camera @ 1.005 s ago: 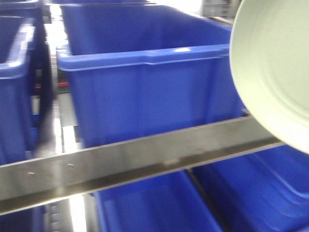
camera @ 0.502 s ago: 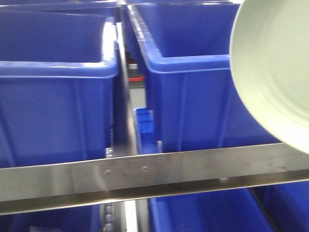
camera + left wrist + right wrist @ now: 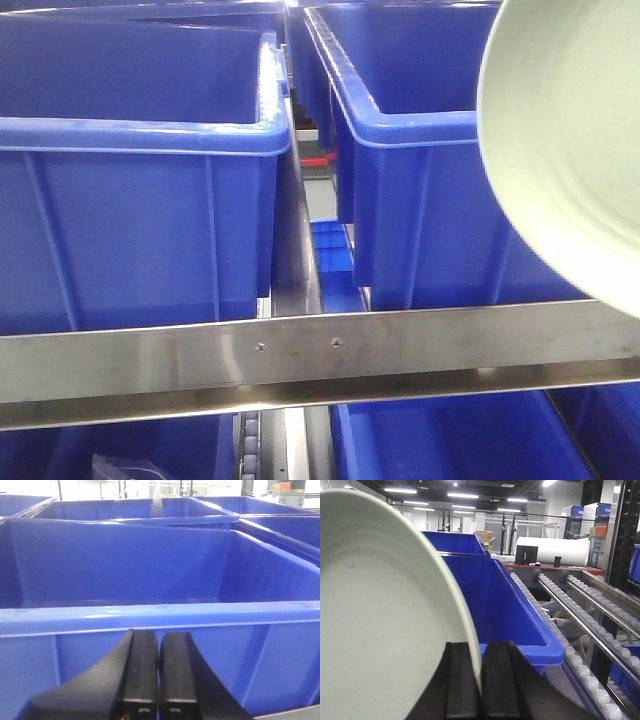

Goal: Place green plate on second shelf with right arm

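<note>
Green plate (image 3: 565, 150) was held on edge near the right blue bin's (image 3: 420, 220) near corner, rim pinched between the right gripper's (image 3: 481, 685) closed fingers, probably for carrying. Left gripper (image 3: 159, 675) sat shut, empty.

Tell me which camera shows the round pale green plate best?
The right wrist view: the round, pale sage-green plate fills its left half, rim pinched in the right gripper. The front view shows part of its face at the right edge. The left wrist view shows no plate, only blue plastic bins.
</note>
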